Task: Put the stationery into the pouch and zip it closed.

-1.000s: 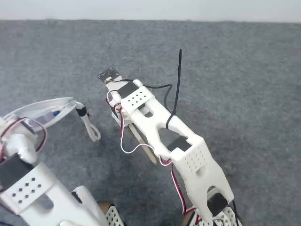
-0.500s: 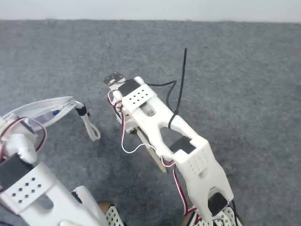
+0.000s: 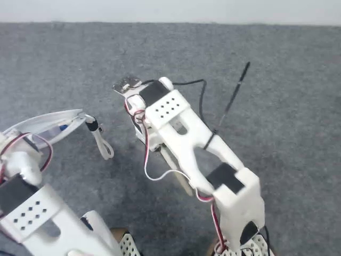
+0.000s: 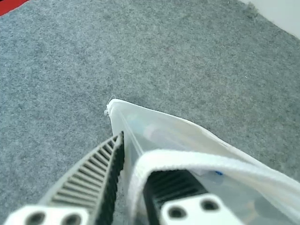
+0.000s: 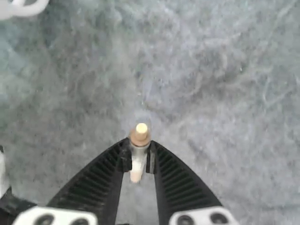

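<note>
Over mid-tabletop (image 3: 266, 80), the right tool (image 5: 137, 151), closed on the pencil (image 5: 139, 133), has shifted sideways with it this past second, so carriage to the pouch (image 3: 48, 125), well apart and gripped at its rim by the left tool (image 4: 129, 157), appears next.

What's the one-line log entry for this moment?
left gripper: shut on pouch rim | right gripper: shut on pencil | pouch: open
</note>
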Controlling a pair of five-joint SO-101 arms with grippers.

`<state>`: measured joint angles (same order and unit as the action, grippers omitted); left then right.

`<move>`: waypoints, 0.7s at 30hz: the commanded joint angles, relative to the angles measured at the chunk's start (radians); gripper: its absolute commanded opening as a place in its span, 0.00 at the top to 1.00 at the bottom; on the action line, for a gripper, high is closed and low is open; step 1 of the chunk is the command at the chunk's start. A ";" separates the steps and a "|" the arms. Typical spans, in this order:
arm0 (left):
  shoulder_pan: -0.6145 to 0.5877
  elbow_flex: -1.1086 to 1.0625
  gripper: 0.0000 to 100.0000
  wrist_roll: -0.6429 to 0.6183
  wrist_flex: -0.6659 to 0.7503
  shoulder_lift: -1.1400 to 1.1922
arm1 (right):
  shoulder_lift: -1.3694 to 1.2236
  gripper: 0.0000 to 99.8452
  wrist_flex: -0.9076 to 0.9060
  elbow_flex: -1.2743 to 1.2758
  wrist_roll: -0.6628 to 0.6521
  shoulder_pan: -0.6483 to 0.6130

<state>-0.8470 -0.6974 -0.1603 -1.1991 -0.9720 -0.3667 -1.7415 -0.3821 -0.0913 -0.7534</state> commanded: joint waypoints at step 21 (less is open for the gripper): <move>0.226 0.002 0.99 -0.002 0.040 -0.049 | 0.832 0.99 0.351 0.493 -0.003 0.077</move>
<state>-0.6966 -0.7234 -0.1603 -1.1638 -0.9705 0.3483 -1.4239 0.1059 -0.0928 -0.7027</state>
